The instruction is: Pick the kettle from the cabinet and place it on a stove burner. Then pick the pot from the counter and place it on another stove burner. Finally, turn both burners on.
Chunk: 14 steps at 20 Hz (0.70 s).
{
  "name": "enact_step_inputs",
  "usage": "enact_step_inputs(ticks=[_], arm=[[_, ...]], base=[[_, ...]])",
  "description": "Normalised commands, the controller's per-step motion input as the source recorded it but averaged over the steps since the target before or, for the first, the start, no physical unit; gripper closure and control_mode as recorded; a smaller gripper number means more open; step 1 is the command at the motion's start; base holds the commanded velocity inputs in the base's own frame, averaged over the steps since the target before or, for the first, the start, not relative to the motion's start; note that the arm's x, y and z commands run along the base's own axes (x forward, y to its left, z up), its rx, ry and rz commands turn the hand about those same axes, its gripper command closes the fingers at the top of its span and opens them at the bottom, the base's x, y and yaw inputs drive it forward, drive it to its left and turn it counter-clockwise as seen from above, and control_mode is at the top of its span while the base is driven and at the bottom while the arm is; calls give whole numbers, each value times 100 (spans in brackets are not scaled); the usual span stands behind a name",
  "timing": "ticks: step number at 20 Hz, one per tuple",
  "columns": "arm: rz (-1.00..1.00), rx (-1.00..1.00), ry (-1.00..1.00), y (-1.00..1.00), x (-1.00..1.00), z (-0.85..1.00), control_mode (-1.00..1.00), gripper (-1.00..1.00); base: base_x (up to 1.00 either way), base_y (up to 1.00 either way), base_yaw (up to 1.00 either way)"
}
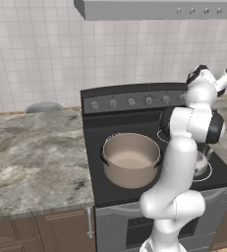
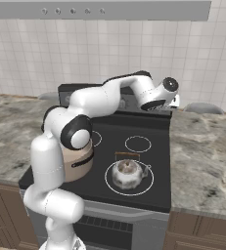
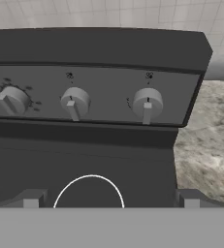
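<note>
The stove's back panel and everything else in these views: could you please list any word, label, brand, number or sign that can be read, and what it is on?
No readable text in any view.
Stove back panel: small dark marks above and around the knobs, too small and blurred to read.
Pot, kettle, hood: no lettering visible.

Black glass stove (image 2: 158, 161) flanked by marble counter (image 1: 31, 152). Pot (image 1: 131, 158) on front-left burner, 9 o'clock from kettle (image 2: 128, 173) on front-right ring. Rear burners look bare, partly hidden.
</note>
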Motion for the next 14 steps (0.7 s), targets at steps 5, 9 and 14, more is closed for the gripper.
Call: enact_step_inputs(ticks=[5, 9, 14], arm=[[0, 0, -1, 0, 21, -10, -100, -100], [0, 0, 0, 0, 30, -10, -100, -100], [0, 0, 0, 0, 29, -1, -100, -100]], base=[[0, 0, 0], [0, 0, 0], [0, 0, 0]])
